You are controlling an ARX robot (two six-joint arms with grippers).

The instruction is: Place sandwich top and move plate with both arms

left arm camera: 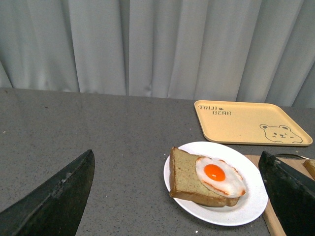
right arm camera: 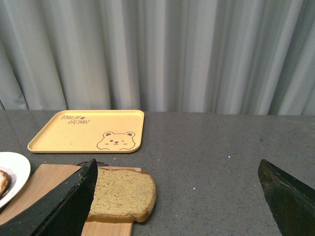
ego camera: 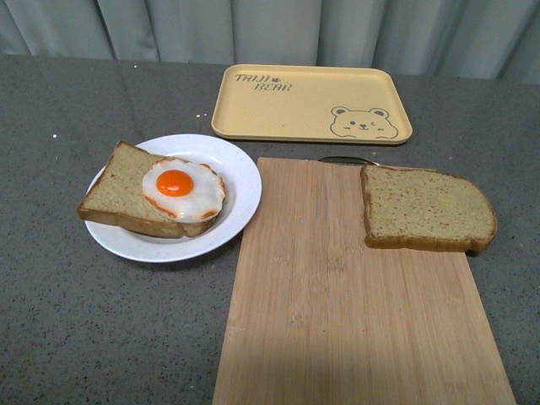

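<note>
Grey speckled tabletop (ego camera: 84, 321), bamboo board (ego camera: 337, 295) bearing sandwich top (ego camera: 426, 207), pleated curtain (ego camera: 169, 25) behind

Plate (ego camera: 242, 181) partly under slice (ego camera: 114, 190), board (ego camera: 363, 337) cropped below

Front view: we look from between the arms, forward and steeply down across the bench (ego camera: 67, 337), close over the cutting board (ego camera: 354, 321), with the curtain (ego camera: 253, 25) at the far edge. Left wrist view: we sit low over the bench facing the curtain, our parted jaws cutting both lower corners. Right wrist view: same low stance, same facing, jaws likewise. Shared ground: all three hold the yellow tray (ego camera: 310, 103); front and left wrist share the plate (ego camera: 240, 181); front and right wrist share the sandwich top (ego camera: 426, 207) and board.
</note>
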